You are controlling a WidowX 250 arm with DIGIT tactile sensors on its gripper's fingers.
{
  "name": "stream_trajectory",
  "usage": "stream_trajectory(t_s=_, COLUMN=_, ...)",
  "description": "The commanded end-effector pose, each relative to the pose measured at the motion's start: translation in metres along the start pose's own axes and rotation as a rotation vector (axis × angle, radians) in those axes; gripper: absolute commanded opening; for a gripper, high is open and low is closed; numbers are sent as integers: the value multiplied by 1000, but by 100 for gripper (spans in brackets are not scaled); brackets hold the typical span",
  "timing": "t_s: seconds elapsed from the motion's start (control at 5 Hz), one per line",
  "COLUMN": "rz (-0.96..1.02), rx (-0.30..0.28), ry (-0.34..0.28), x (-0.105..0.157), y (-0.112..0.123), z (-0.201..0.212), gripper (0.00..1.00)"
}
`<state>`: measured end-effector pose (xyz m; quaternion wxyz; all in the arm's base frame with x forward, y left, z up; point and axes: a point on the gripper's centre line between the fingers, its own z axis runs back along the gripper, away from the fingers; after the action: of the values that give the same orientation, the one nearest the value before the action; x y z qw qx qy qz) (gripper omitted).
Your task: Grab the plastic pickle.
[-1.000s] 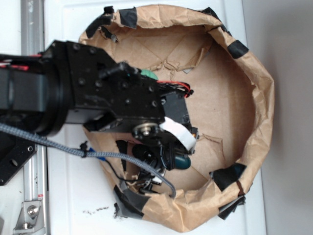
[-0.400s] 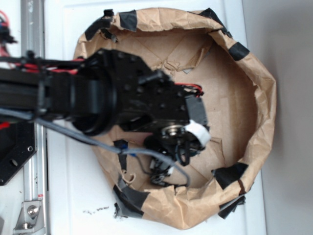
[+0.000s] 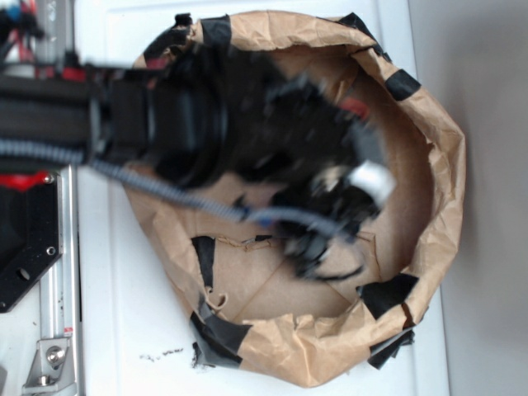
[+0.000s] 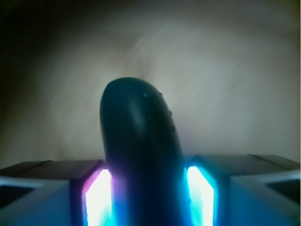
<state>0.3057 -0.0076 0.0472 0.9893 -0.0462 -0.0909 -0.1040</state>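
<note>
In the wrist view the plastic pickle [image 4: 140, 150], dark teal and glossy with a rounded end, stands up between my two fingers. The gripper [image 4: 149, 190] is shut on it, and both glowing pads [image 4: 99, 197] press against its sides. Pale brown paper lies behind it. In the exterior view my arm is motion-blurred over the crumpled brown paper bag [image 3: 441, 157]. The gripper [image 3: 318, 247] is a dark smear above the bag's floor, and the pickle cannot be made out there.
The paper bag's raised rim, patched with black tape [image 3: 388, 293], rings the work area. It lies on a white surface [image 3: 124, 330]. A metal rail [image 3: 58, 272] and a black base plate [image 3: 25, 247] run along the left edge.
The arm has swung right and toward the top of the picture, and it now blurs with motion. The pickle end that showed under the gripper a second ago is lost in the blur.
</note>
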Motion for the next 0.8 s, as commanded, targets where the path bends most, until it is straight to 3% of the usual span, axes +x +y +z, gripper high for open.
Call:
stream_trajectory(t_s=0.0, rz=275, rx=105, ry=-48, x=29, y=36, z=96, gripper=0)
stream_trajectory(t_s=0.2, rz=370, rx=148, ry=13, x=14, y=37, z=134, gripper=0)
stream_trajectory(t_s=0.4, rz=333, rx=146, ry=13, x=-14, y=24, z=143, gripper=0)
stream_trajectory(t_s=0.6, rz=317, rx=136, ry=-1, x=-23, y=19, z=145, gripper=0)
